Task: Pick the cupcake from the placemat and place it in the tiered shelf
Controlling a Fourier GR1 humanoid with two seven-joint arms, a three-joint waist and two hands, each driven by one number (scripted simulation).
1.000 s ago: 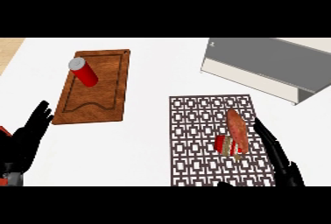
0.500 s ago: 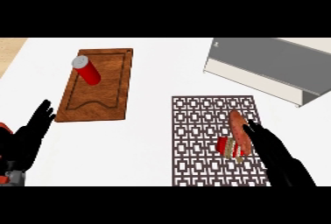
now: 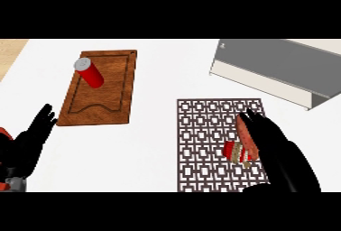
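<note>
A brown patterned placemat [image 3: 206, 135] lies on the white counter at lower right. On it sits a red cupcake-like object [image 3: 240, 143], tipped on its side, with a striped base and a long reddish object beside it. My right hand [image 3: 276, 146] lies over the mat directly right of it, fingers straight and over the long reddish object, partly hiding it. The grey tiered shelf [image 3: 279, 67] stands at the upper right. My left hand [image 3: 30, 142] rests open at the lower left edge.
A wooden tray [image 3: 113, 90] lies at the upper left with a red cylinder with a grey cap [image 3: 89, 72] on it. Bare white counter lies between the tray and the mat.
My right hand has slid left and forward until it lies over the long reddish object beside the cupcake. The view has shifted slightly. My left hand stays put.
</note>
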